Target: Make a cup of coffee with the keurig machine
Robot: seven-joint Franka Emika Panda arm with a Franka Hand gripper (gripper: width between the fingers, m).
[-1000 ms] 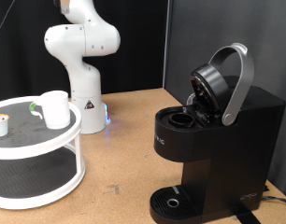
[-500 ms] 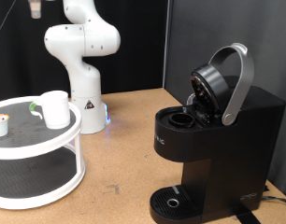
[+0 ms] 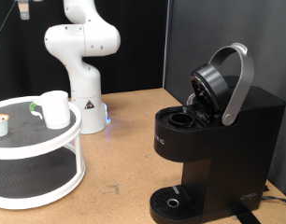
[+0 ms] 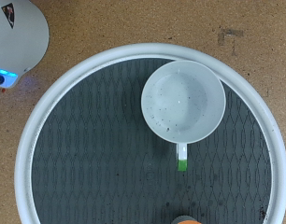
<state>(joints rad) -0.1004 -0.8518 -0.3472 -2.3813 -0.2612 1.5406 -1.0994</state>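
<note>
- While the arm's white base (image 3: pixel 84 56) stands at the back of the wooden tabletop (image 3: pixel 124 140), we see only a sliver of the tool (image 3: pixel 24 9) at the exterior view's top left corner, high above the round white two-tier stand (image 3: pixel 76 149).
- We cannot tell whether the tool is wide or narrow: only a small pale bit of it shows in the exterior view, and its fingers do not appear in the wrist view.
- We look straight down from the wrist camera onto the stand's upper tier (image 4: pixel 87 140), a dark patterned mat inside a white rim.
- On that tier we find the cup (image 3: pixel 55 108), upright and open-mouthed; seen from above (image 4: pixel 184 102) its inside looks pale with a few dark specks, and we cannot tell whether it holds any liquid.
- Just beside the cup a short white piece with a green tip (image 4: pixel 182 159) points outward from its wall.
- We also see a small white pod with a tan top (image 3: pixel 0 124) on the same tier, to the exterior view's left of the cup and apart from it.
- At the exterior view's right the keurig machine (image 3: pixel 218 159) stands with its lid and grey handle (image 3: pixel 238 84) raised, the pod chamber (image 3: pixel 183 119) open and dark inside.
- Its round drip tray (image 3: pixel 173 202) sits at the foot of the machine, well apart from the cup.
</note>
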